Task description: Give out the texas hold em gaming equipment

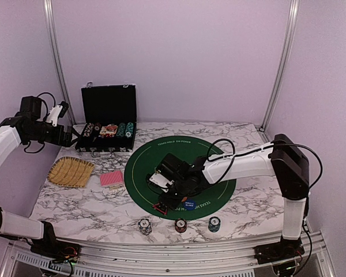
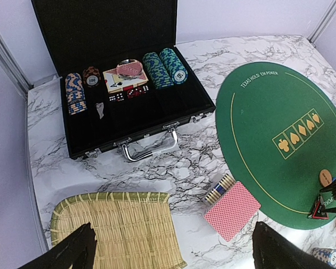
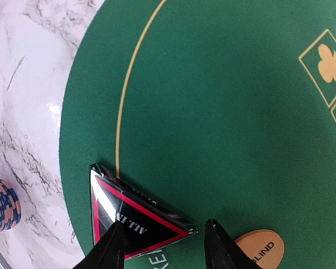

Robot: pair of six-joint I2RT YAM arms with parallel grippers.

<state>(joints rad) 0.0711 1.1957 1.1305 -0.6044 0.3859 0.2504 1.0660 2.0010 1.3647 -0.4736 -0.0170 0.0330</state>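
The dark red-edged triangle (image 3: pixel 129 216) lies on the green mat (image 3: pixel 224 112) near its edge. My right gripper (image 3: pixel 162 246) is open right over it: the left finger overlaps the triangle and the right finger stands just clear of its tip. In the top view the right gripper (image 1: pixel 160 203) is at the mat's front, beside the blue small blind disc (image 1: pixel 190 203). The orange disc (image 3: pixel 260 246) lies right of the fingers. Red-backed cards (image 2: pixel 232 210) lie left of the mat with a chip roll (image 2: pixel 219 188) beside them. My left gripper (image 2: pixel 173 255) is open and empty, high over the tray.
The woven straw tray (image 1: pixel 71 171) sits at the left. The open black case (image 1: pixel 108 124) with chips, cards and dice stands at the back. Three chip stacks (image 1: pixel 145 225) (image 1: pixel 180 225) (image 1: pixel 214 224) stand along the front edge of the marble table (image 1: pixel 248 202).
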